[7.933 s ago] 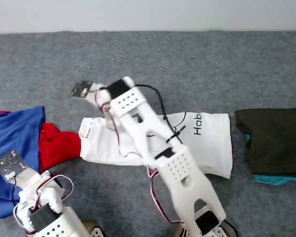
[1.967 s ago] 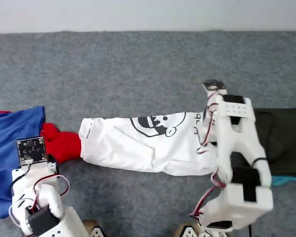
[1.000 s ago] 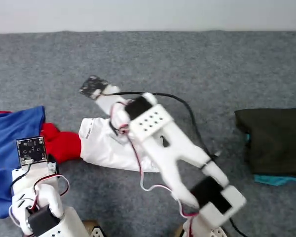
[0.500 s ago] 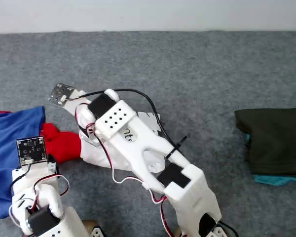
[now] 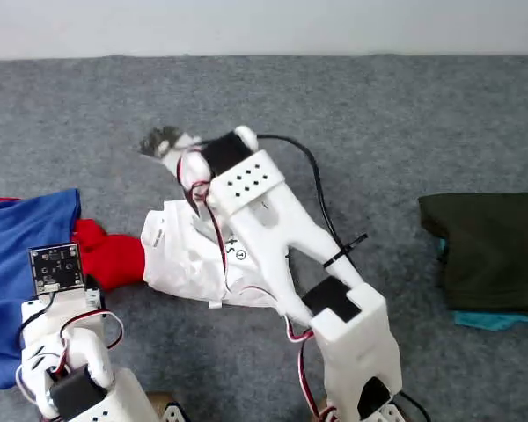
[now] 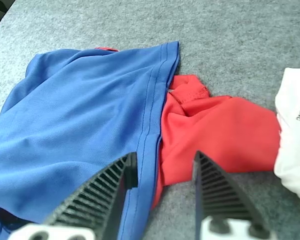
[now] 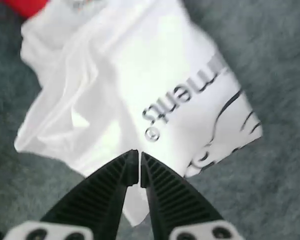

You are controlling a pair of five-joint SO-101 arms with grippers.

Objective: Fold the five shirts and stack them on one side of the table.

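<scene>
Five shirts (image 5: 178, 257), two arms (image 5: 264, 211)

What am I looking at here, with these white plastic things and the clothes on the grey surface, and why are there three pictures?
These are one robot's two arms at a grey table, the left arm and the right arm, set to fold shirts. One picture looks down from a fixed camera above. The other two come from a camera on each arm's wrist, looking past its black pincers. The left gripper is open above a blue shirt and a red shirt, holding nothing. The right gripper is shut over a white shirt, with no cloth seen between its tips. At the table's other end, a folded dark shirt lies on a teal one.
</scene>
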